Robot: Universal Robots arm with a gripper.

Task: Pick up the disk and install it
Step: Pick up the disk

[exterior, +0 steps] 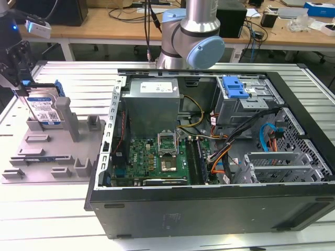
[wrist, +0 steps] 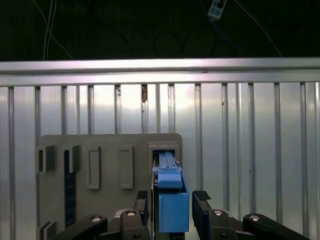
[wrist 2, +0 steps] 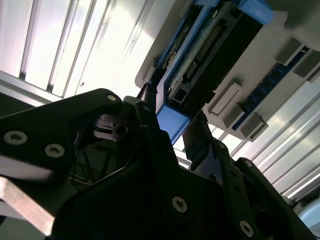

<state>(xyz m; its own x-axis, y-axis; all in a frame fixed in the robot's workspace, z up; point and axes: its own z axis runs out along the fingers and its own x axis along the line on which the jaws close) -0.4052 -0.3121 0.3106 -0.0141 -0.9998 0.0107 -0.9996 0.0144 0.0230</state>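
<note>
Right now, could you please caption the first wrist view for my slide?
Open gripper straddles the disk standing on edge in the grey fixture.

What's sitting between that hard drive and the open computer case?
In the exterior view, two uprights of the grey fixture stand between them: a tall post beside the disk and a short post nearer the computer case.

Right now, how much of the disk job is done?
Nothing's finished yet. The disk stands upright in the grey fixture, and the gripper is down around its blue rail. Lifting it out and fitting it into the computer case is left.
</note>
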